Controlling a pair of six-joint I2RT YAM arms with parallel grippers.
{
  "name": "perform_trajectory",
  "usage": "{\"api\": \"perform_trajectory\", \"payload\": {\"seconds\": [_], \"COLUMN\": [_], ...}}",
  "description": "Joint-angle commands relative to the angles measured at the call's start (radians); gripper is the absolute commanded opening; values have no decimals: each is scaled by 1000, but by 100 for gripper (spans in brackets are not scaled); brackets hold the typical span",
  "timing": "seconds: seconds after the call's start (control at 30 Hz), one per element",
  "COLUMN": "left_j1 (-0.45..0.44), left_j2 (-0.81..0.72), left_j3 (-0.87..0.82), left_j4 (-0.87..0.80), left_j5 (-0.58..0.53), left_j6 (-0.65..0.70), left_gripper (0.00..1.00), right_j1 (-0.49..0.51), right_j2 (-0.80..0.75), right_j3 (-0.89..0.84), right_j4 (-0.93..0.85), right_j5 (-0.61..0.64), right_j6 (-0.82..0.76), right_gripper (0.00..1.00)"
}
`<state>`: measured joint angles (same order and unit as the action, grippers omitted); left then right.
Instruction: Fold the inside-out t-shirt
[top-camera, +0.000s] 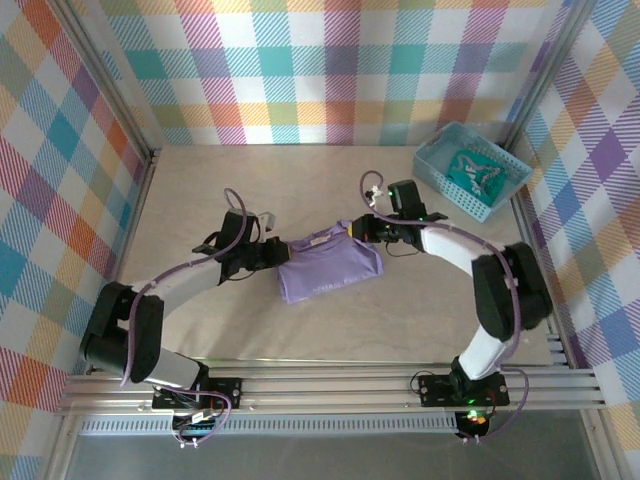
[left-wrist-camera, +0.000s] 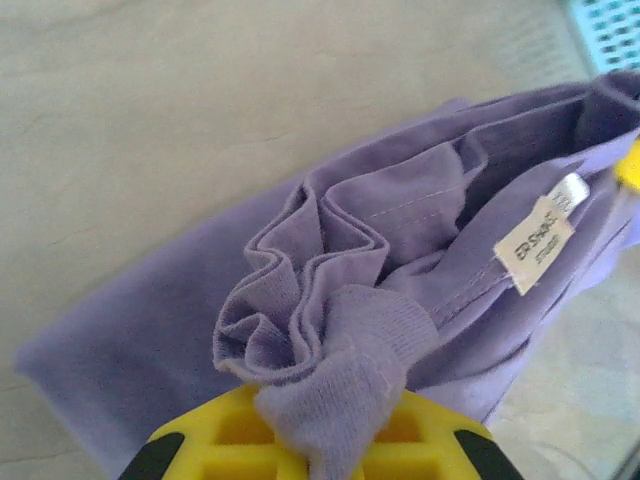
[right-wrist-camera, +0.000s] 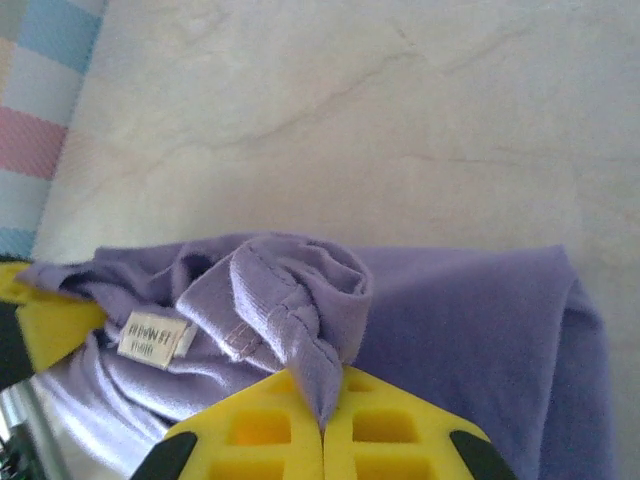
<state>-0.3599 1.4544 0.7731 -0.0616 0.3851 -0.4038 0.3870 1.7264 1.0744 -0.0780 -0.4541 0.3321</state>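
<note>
1. Left gripper (top-camera: 275, 250) is pinched shut on a gathered wad of the lavender-purple cotton t-shirt (top-camera: 328, 268), the cloth bunched in ridges just ahead of its yellow fingers (left-wrist-camera: 200, 440).
2. Right gripper (top-camera: 366, 228) is likewise closed, with a rolled hem corner of the same shirt trapped between its yellow pads (right-wrist-camera: 390, 420).
3. Between the two grippers the shirt lies as a compact, roughly rectangular bundle on the pale marbled table (top-camera: 300, 180), its far edge held at both ends. A white sewn-in label (left-wrist-camera: 533, 243) faces up near the middle of that edge.
4. Judged from this, a fold is in hand: both far corners are gripped and the near part rests flat.
5. The next move likely calls for both grippers to open and let go of the shirt.
6. Hard to tell: how many layers each pinch holds, where the sleeves sit inside the bundle, and what the blurred label says.
7. Well beyond the right gripper stands a small teal plastic basket (top-camera: 432, 168), apart from the shirt.
</note>
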Motion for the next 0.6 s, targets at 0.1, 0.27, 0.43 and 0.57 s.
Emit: {"api": "perform_trajectory", "payload": {"seconds": [0.1,0.27,0.43,0.57], "left_j1": [13,13,14,11], "left_j2": [63,68,-115,-149], "left_j3": [-10,-10,-73,-127], "left_j4": [-47,-98,-156,-98], "left_j5": [-163,-249,-374,-119], "left_j6": [17,23,-16,-99], "left_gripper": [6,31,70,98], "right_j1": [6,7,7,7], "right_j2": [251,289,139,35], "right_j3": [196,321,264,156], "right_j4": [-159,-303,-343,-324], "right_j5": [82,195,227,214], "right_j6": [-43,-103,-147,-134], "right_gripper": [6,26,43,52]}}
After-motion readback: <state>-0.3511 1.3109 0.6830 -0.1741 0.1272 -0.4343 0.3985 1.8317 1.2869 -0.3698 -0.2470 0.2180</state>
